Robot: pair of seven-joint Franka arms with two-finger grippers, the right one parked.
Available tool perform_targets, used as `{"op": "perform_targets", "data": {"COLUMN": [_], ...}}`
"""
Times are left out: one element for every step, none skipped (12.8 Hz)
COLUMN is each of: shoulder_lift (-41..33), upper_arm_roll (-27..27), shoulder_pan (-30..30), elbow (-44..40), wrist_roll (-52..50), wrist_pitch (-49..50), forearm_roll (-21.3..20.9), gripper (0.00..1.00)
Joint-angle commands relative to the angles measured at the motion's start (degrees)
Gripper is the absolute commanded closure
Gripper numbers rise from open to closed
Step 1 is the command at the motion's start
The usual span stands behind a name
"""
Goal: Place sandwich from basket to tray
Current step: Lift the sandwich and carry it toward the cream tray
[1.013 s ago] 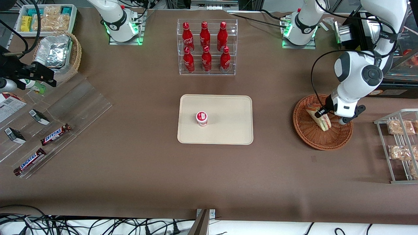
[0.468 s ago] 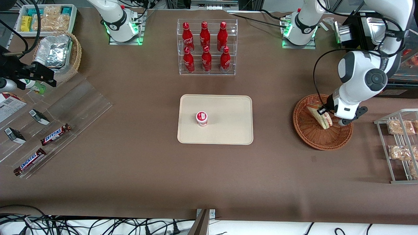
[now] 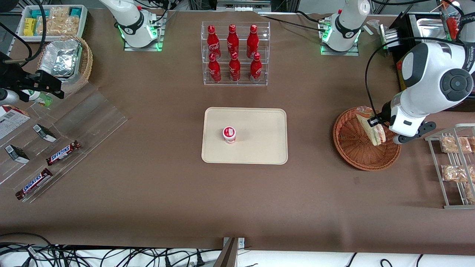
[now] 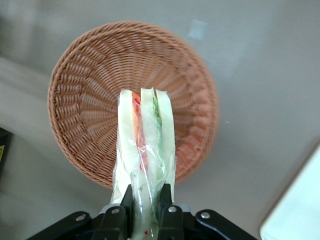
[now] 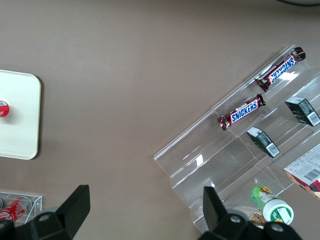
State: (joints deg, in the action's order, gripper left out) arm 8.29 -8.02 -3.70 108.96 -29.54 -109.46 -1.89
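Note:
My gripper (image 3: 379,128) (image 4: 146,200) is shut on the clear-wrapped sandwich (image 3: 372,126) (image 4: 145,145), a tan wedge with red and green filling. The sandwich hangs lifted above the round reddish-brown wicker basket (image 3: 354,148) (image 4: 90,90), which holds nothing else. The cream tray (image 3: 259,148) lies at the table's middle, toward the parked arm from the basket, with a small red-and-white cup (image 3: 229,134) standing on it. A pale corner of the tray (image 4: 300,210) shows in the left wrist view.
A clear rack of red bottles (image 3: 234,52) stands farther from the front camera than the tray. A wire rack with snack bags (image 3: 454,159) sits beside the basket at the working arm's end. Clear shelves with Snickers bars (image 3: 63,152) and a tan basket of foil containers (image 3: 65,63) lie toward the parked arm's end.
The gripper has risen with the sandwich, lifting it out of the basket and a little toward the wire rack. The basket stayed where it was.

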Motion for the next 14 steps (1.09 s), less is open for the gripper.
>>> {"op": "perform_targets", "data": {"shoulder_lift": [0.32,0.50,0.76,0.94,1.72,2.78,3.74,4.36,5.06,5.51,6.03,6.99,7.27,8.05], "upper_arm_roll": [-3.39,-4.80,-6.55,-7.96,-9.11,-10.68,-12.44,-13.76,-15.17,-16.40,-16.85,-16.77,-16.85,-17.03], "shoulder_pan": [-0.08,0.01,-0.08,0.09,0.27,0.53,0.62,0.62,0.71,1.15,2.19,3.86,4.57,5.45], "elbow": [-5.06,-5.86,-6.39,-6.74,-7.53,-8.84,-9.64,-9.91,-10.00,-9.82,-9.65,-9.73,-9.47,-9.56], "wrist_roll": [1.07,1.15,1.24,1.68,1.77,1.68,1.25,1.24,1.50,1.59,1.24,0.72,0.63,-0.42], "wrist_pitch": [3.55,3.47,3.20,2.94,2.76,2.76,2.68,2.67,2.33,1.37,0.75,0.39,-0.92,-1.80], "forearm_roll": [0.22,0.22,0.22,0.13,0.13,0.05,-0.04,-0.65,-0.83,-0.92,-0.84,-0.83,-0.83,-0.83], "gripper": [0.77,0.77,0.77,0.77,0.77,0.77,0.77,0.77,0.77,0.77,0.77,0.77,0.77,0.77]}}
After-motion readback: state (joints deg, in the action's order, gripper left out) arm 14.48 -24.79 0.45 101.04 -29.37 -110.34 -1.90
